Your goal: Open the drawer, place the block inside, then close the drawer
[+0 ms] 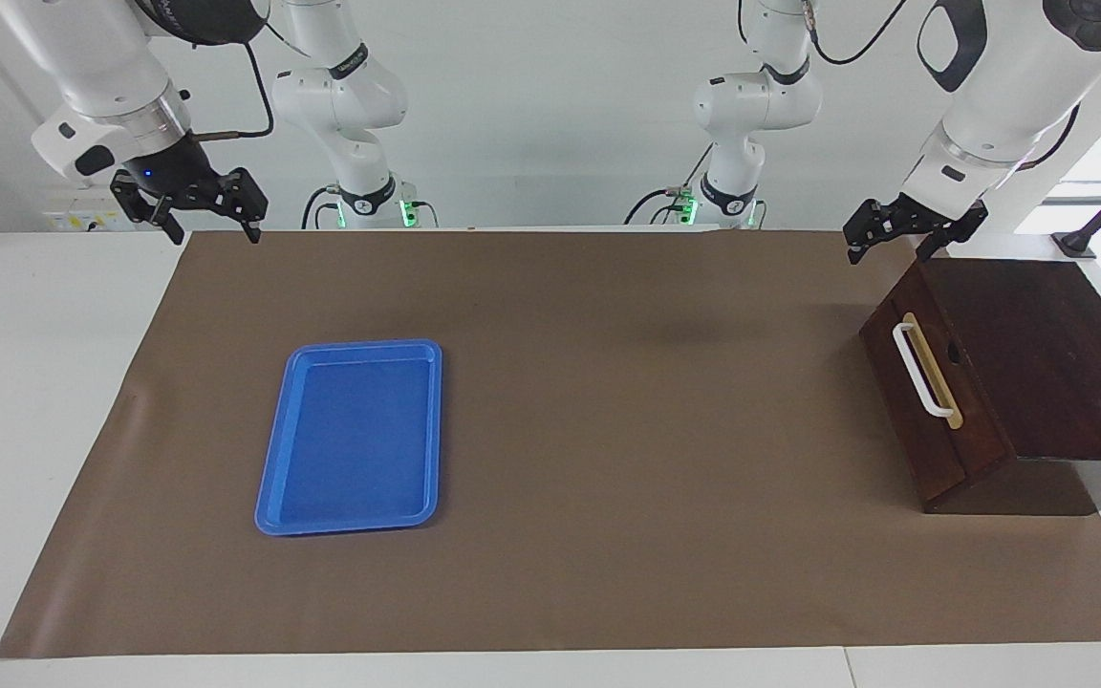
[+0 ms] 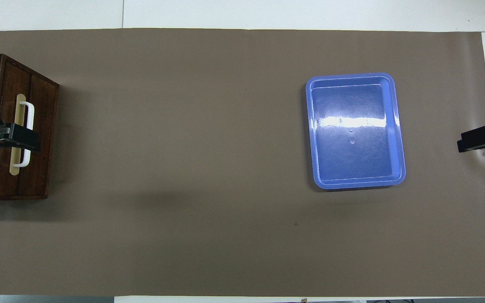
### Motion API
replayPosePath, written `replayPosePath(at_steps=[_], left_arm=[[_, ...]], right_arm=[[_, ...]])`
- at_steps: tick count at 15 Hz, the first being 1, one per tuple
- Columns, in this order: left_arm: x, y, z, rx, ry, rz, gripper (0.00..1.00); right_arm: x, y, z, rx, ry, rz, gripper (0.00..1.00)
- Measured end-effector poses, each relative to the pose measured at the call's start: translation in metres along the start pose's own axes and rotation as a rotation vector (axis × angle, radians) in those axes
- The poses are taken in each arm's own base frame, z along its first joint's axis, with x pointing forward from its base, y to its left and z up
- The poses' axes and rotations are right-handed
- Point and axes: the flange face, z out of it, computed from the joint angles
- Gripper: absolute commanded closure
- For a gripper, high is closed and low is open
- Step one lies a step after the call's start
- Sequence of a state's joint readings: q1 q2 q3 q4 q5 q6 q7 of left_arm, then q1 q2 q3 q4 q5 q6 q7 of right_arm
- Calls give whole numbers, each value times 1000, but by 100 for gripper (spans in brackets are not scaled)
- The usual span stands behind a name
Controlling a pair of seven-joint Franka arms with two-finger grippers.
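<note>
White wall and a white bench frame the scene, and a brown mat point(image 1: 608, 430) covers most of the bench top. From my base at the box's end, my left arm bends down so that my left gripper point(image 1: 895, 244) hangs in the air over the middle of the dark box's handle side, its fingers spread and holding nothing; from overhead it covers the middle of the handle point(image 2: 27, 134), but the facing view shows it well above the wood and touching nothing. My right arm waits at its own end, and my right gripper point(image 1: 209, 222) is up over the middle of the mat's end edge, fingers spread and empty too. At the left arm's end of the bench, the drawer point(image 1: 914, 392) sits shut and flush in the box, its front turned toward the mat's middle, with its white handle on a tan strip. I cannot see the block in either view. Toward the right arm's end lies a blue tray point(image 1: 352, 438), flat on the mat, with nothing in it. Between tray and drawer the mat lies wide and bare, and the mat's edges run close to the bench's edges.
</note>
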State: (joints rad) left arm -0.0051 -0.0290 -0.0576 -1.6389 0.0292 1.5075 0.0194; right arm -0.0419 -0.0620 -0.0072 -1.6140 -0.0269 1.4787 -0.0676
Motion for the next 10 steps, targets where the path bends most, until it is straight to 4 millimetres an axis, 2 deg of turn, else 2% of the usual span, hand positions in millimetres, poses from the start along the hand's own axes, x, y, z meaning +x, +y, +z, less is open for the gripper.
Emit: replayPosePath(at_steps=[10], left_arm=[[2,-1,4,-5,-7,3,0]], right_arm=[[0,0,0,0,0,0,0]])
